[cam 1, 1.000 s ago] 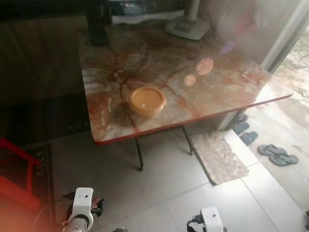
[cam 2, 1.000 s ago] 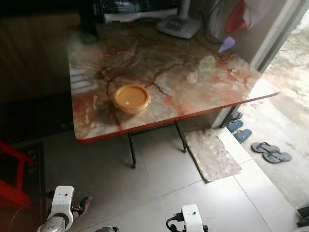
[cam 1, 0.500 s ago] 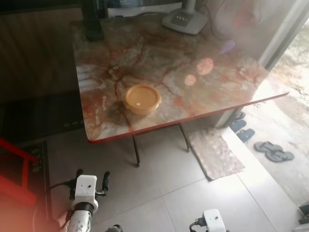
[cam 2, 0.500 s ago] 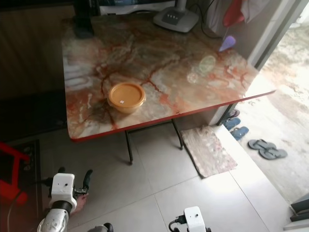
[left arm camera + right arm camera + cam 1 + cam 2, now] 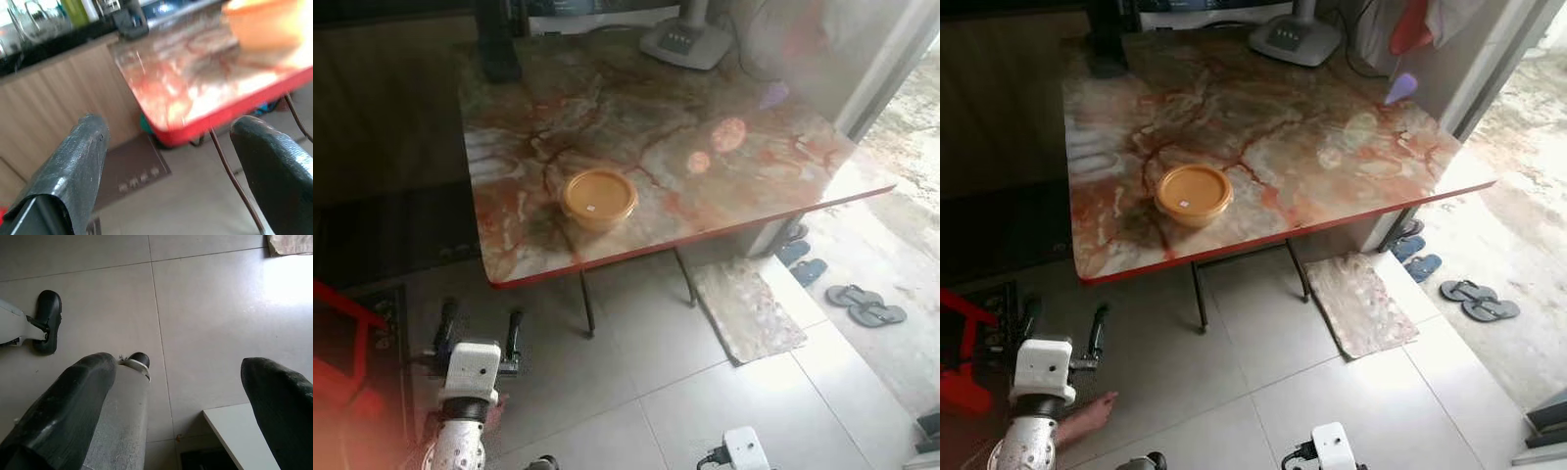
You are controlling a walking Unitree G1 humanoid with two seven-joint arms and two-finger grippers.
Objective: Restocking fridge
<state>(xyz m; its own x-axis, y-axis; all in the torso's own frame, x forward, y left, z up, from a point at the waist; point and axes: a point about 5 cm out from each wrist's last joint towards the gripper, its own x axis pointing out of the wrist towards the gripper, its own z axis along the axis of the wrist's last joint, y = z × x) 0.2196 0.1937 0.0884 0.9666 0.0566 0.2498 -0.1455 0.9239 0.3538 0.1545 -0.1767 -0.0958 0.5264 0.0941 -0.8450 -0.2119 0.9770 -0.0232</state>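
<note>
An orange lidded bowl sits near the front left of a red-veined marble table. My left gripper is raised over the floor tiles, below and short of the table's front left corner, fingers open and empty. In the left wrist view the open fingers frame the table's red edge, and the bowl is blurred beyond it. My right gripper hangs low and open over the floor; its white wrist shows at the picture's lower edge.
A fan base and a black object stand at the table's back. A worn mat lies under its right side, with sandals by the doorway. A red frame stands at my left, dark cabinets behind it.
My left arm has lifted, bringing its open fingers up toward the table's front edge. The camera has moved slightly closer and tilted; bowl and right arm have not moved.
</note>
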